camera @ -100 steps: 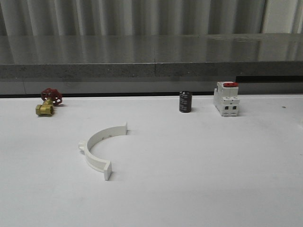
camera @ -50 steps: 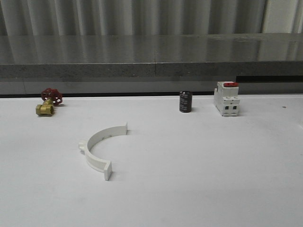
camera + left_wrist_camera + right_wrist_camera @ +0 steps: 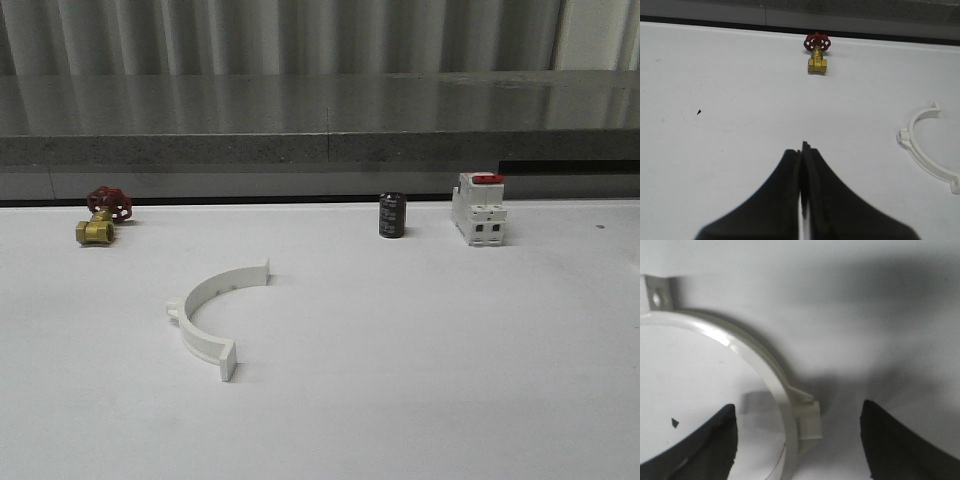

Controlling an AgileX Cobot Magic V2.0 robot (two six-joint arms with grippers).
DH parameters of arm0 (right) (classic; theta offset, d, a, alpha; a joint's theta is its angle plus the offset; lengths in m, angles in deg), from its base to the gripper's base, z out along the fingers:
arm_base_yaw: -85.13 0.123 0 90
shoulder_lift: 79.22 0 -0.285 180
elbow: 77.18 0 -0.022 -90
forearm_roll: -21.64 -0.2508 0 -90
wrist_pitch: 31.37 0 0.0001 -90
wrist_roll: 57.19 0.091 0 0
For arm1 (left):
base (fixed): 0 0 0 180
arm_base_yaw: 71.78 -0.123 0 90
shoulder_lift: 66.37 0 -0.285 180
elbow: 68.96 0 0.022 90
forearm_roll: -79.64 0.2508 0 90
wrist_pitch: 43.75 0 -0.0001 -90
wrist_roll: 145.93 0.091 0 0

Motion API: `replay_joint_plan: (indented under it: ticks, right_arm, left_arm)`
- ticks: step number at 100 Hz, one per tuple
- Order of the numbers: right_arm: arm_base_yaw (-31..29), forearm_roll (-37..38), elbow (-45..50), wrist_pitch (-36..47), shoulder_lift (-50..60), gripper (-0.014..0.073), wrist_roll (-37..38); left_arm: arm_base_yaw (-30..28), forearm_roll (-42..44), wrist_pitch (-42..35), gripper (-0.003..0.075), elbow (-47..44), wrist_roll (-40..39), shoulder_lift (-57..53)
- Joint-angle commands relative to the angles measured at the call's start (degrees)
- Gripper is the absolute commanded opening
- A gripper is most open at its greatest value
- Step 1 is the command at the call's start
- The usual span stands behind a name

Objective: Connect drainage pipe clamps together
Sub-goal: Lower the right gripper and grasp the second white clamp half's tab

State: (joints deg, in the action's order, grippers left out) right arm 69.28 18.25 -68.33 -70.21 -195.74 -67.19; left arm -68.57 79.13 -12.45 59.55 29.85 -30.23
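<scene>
Risk as judged: the right tool (image 3: 799,440) hangs low over a second half-ring (image 3: 752,360), jaws spread wide to either side of its side lug. A thin, smooth, curved band gives little flat to bite, so if the jaws close off-centre the piece may pivot or skate across the slick bench (image 3: 430,350). Where this half sits on the bench cannot be told from the right wrist view. Left tool (image 3: 801,195) is closed tight, holding nothing, over bare bench. It must open before it can take the first half-ring (image 3: 212,312), which lies flat left of centre, well in from the back edge, its open side facing right. Both halves: glossy white moulded plastic, semicircular, flat drilled end tabs. Back edge holds a brass valve (image 3: 101,216) with red handwheel, a dark cylinder (image 3: 391,215) and a white switch block (image 3: 478,209). Matte bench surface.
</scene>
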Motion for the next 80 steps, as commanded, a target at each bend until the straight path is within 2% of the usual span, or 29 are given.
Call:
replay_joint_plan:
  ticks: [1, 14, 26, 43, 52, 80]
  right_arm:
    - [-0.1, -0.4, -1.5, 1.2, 1.8, 0.0516, -1.3]
    - [-0.1, -0.4, -1.5, 1.0, 0.9, 0.0475, -1.3]
    - [-0.1, -0.5, -1.5, 0.9, 0.7, 0.0339, -1.3]
    - [-0.1, -0.5, -3.2, -0.9, 0.7, 0.0099, -1.3]
    - [-0.1, -0.6, -3.7, -2.7, 0.7, 0.0020, -1.2]
    - [0.4, -3.7, -4.9, -7.4, 1.2, 0.0006, -1.1]
  left_arm:
    - [-0.1, -0.1, -3.9, -0.0021, 1.6, 0.2, 0.3]
    - [-0.1, -0.1, -3.9, -0.0021, 1.6, 0.2, 0.3]
    - [-0.1, -0.1, -3.9, -0.0021, 1.6, 0.2, 0.3]
    - [-0.1, -0.1, -3.9, -0.0021, 1.6, 0.2, 0.3]
    - [-0.1, -0.1, -3.9, -0.0021, 1.6, 0.2, 0.3]
    - [-0.1, -0.1, -3.9, -0.0021, 1.6, 0.2, 0.3]
